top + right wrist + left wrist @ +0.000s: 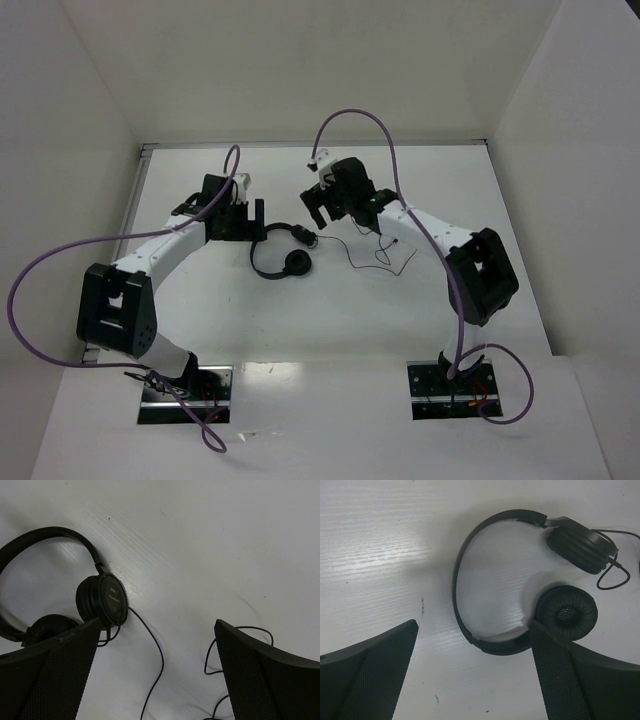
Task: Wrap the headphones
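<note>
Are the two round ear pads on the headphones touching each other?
Apart. The left wrist view shows a strip of white table between the tilted ear pad and the flat ear pad of the headphones.

White arms (pixel 170 245) with black joints (pixel 118 310), purple cables (pixel 350 111), seemingly mesh-textured fingers (pixel 370 675).

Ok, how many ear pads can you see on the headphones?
2. One ear pad lies face up on the table; the other is tipped on its edge just beyond it, with the cord attached.
</note>
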